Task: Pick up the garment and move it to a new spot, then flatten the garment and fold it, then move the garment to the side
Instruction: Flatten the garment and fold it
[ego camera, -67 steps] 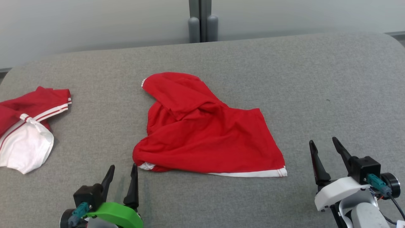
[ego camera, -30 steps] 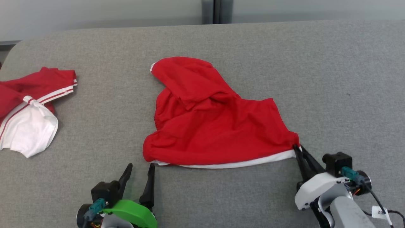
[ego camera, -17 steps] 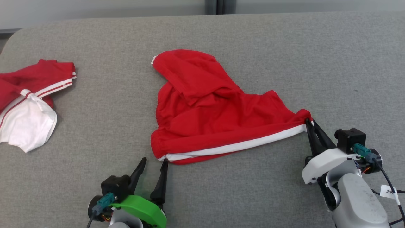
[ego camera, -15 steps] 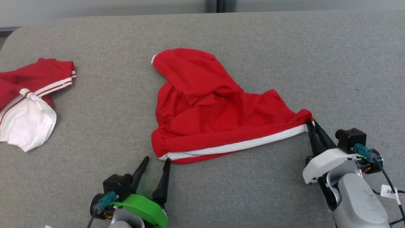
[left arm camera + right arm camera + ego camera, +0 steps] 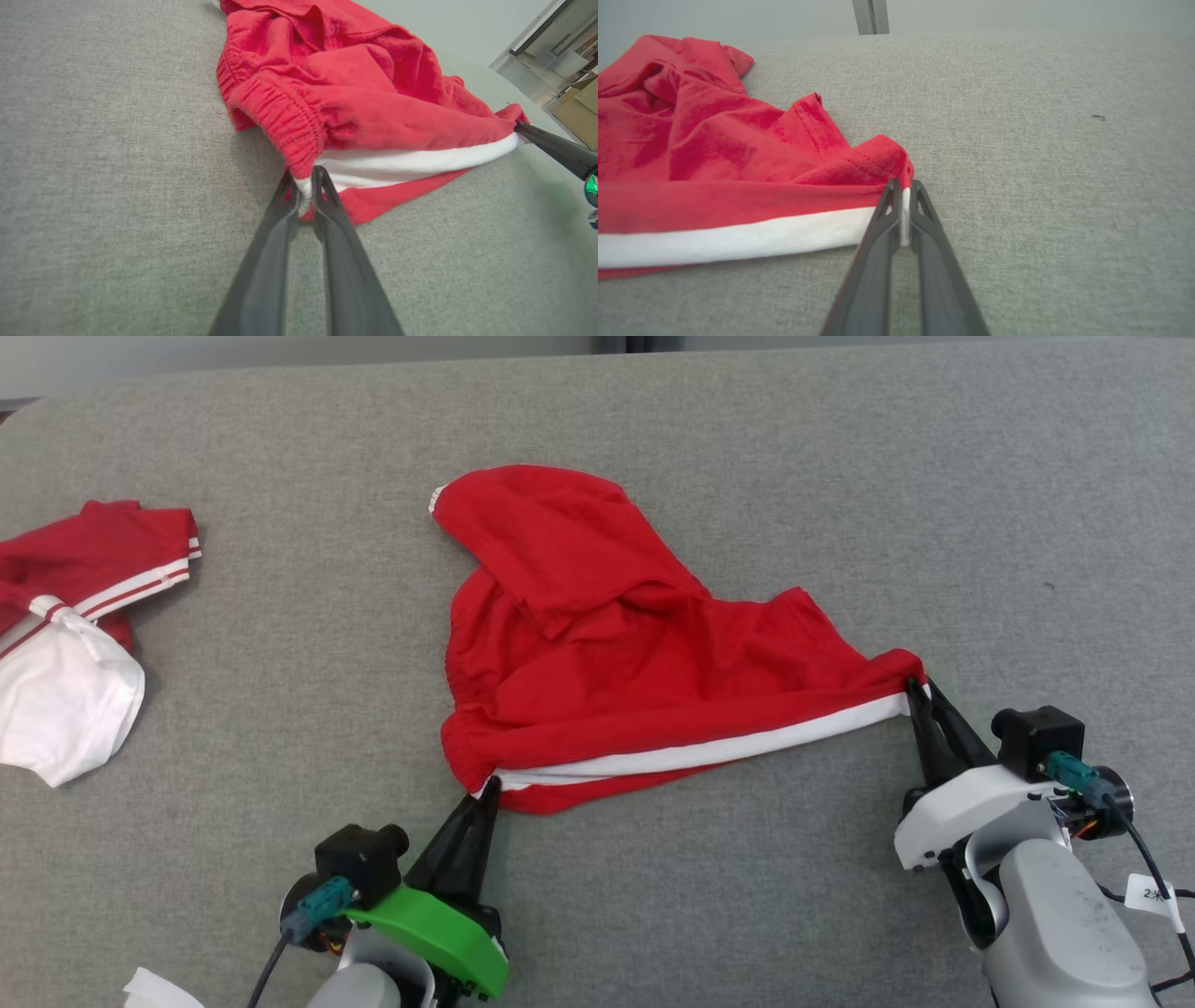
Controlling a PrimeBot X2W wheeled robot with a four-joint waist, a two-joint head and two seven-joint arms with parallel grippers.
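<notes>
Red garment [image 5: 616,653], shorts by the look of it, was sitting roughly in the middle of the grey fabric surface [image 5: 840,476]. It was all rumpled, with one part flopped back over the top. Both claws had a bit of it. The left gripper [image 5: 487,789] was pinched together on the near left corner, right where the gathered elastic edge meets the white stripe. The left wrist view showed white cloth squeezed between its two dark fingers. The right gripper [image 5: 915,689] was clamped on the near right corner with the white hem caught between its tips, and the right wrist view showed the same. The white band [image 5: 709,756] ran pretty straight from one grip to the other. Off at the far left edge lay a second piece of clothing [image 5: 75,644], red and white, well apart from all this.
</notes>
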